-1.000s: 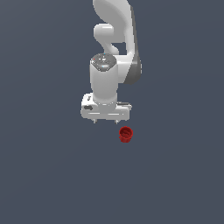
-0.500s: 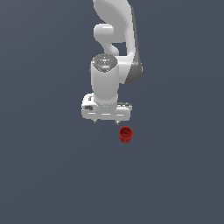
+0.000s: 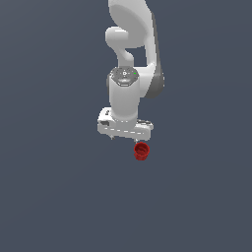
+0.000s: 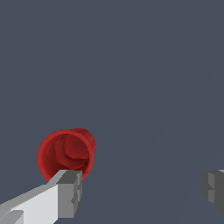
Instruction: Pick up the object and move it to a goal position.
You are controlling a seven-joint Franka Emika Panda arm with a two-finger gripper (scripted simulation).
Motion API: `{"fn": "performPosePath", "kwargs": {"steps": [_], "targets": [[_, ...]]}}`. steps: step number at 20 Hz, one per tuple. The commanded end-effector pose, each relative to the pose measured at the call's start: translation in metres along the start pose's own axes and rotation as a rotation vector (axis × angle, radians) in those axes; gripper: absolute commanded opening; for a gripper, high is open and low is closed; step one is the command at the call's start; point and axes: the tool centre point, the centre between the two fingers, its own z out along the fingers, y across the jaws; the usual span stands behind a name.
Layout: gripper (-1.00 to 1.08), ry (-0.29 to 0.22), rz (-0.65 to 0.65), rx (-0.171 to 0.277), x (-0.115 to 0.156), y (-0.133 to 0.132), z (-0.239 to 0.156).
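Note:
The object (image 3: 141,151) is a small dark-red cup. It rests on the dark grey floor with its hollow top facing up, just below and to the exterior view's right of my white gripper (image 3: 125,137). In the wrist view the object (image 4: 66,154) lies against the outer side of one grey fingertip (image 4: 69,192), not between the fingers. My gripper (image 4: 140,188) is open and holds nothing. The other fingertip (image 4: 213,185) is far off to the side.
A plain dark grey floor (image 3: 59,197) runs all round. The white arm (image 3: 133,44) rises behind the gripper. Nothing else shows.
My gripper has shifted a little toward the exterior view's right and slightly lower, closer to the object. The object has not moved.

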Motion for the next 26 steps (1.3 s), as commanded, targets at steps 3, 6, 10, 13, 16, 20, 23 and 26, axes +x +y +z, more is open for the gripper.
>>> {"fn": "performPosePath", "kwargs": {"steps": [3, 6, 10, 13, 16, 20, 23, 26], "targets": [[1.00, -0.005, 0.086, 0.003, -0.001, -0.014, 0.009], [1.00, -0.008, 0.152, 0.005, -0.003, -0.025, 0.016], [1.00, -0.013, 0.241, 0.006, -0.005, -0.039, 0.025], [1.00, -0.016, 0.307, 0.006, -0.006, -0.050, 0.032], [1.00, -0.019, 0.367, 0.006, -0.008, -0.059, 0.039], [1.00, -0.023, 0.431, 0.006, -0.011, -0.069, 0.045], [1.00, -0.024, 0.466, 0.005, -0.012, -0.075, 0.049], [1.00, -0.025, 0.492, 0.005, -0.013, -0.078, 0.052]]}}
